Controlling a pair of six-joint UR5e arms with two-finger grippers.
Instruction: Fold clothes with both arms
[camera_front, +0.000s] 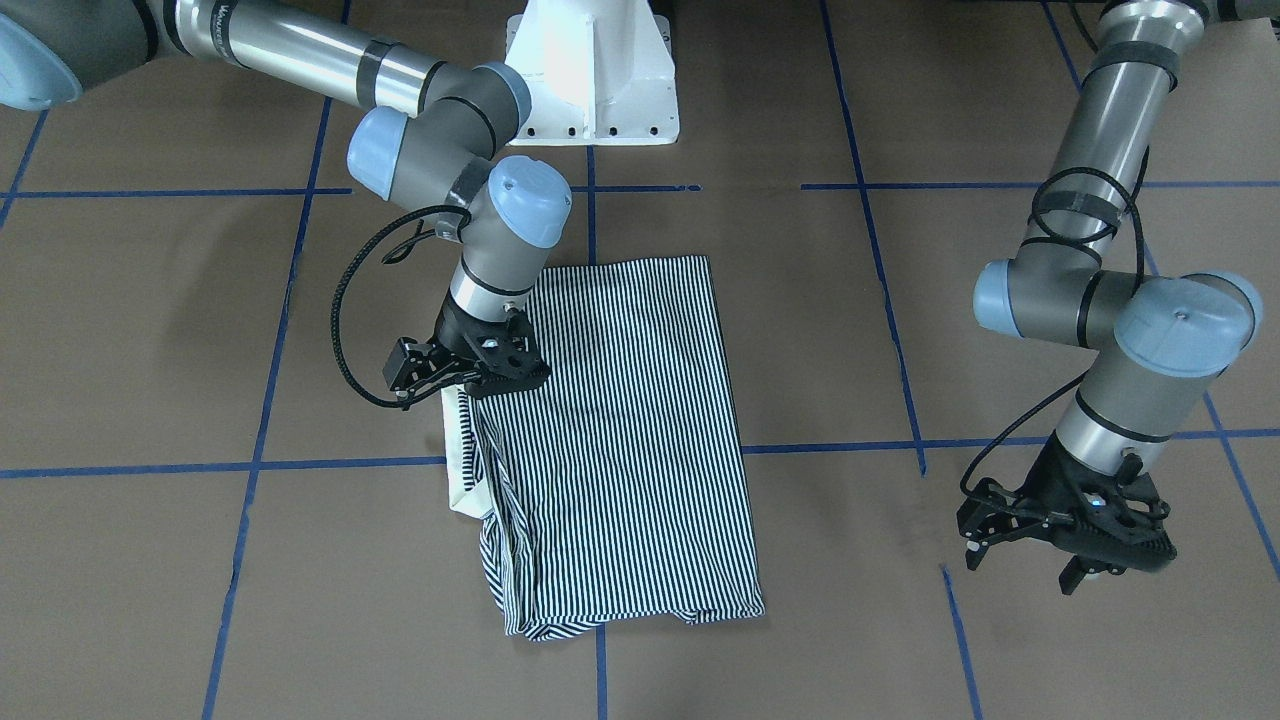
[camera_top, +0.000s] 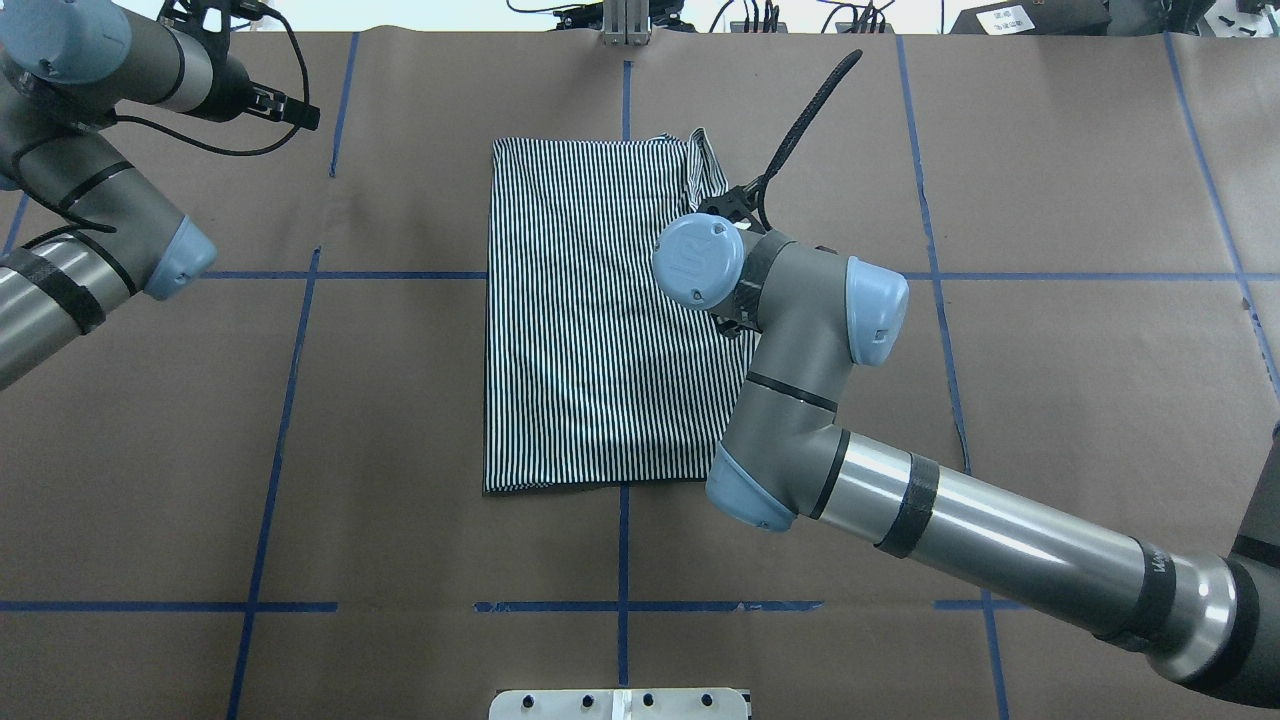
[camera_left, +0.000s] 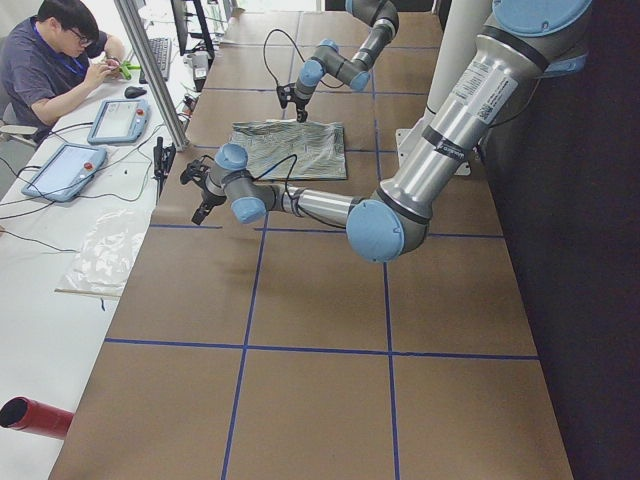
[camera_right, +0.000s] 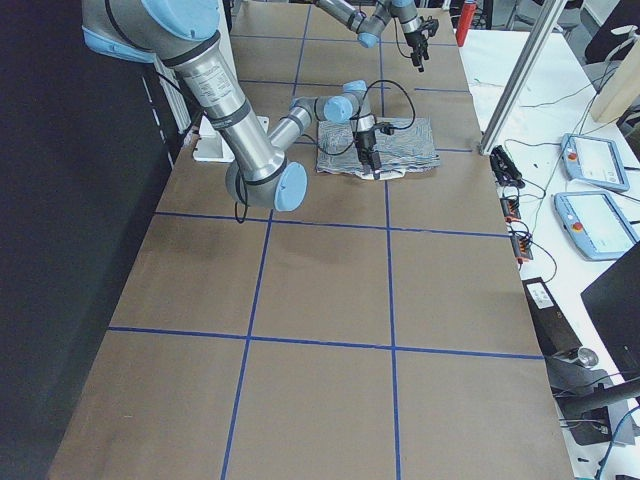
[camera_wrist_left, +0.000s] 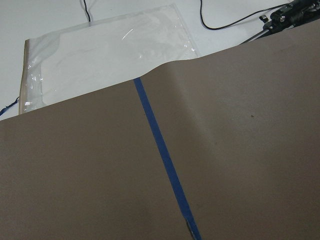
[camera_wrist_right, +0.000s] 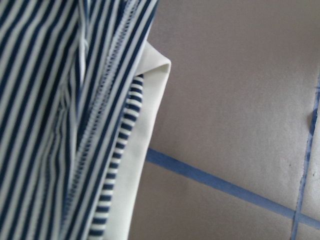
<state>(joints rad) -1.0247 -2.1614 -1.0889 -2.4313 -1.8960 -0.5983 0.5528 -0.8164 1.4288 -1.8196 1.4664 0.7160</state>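
— What colours are the arms?
— Both the right arm (camera_front: 300, 55) and left arm (camera_front: 1110, 130): grey metal tubes, light blue joint caps, black bands.
— And the cables (camera_front: 338, 300)?
— Black, looping to the black right gripper (camera_front: 500, 380) and left gripper (camera_front: 1100, 560).

Desk (camera_front: 150, 330) in brown paper, gridded with blue tape lines (camera_front: 330, 464). Flat near centre, over a tape crossing: folded striped polo shirt (camera_front: 620, 430), cream collar (camera_front: 460, 482) poking out along one long edge. White pedestal base (camera_front: 592, 70) at robot-side edge.
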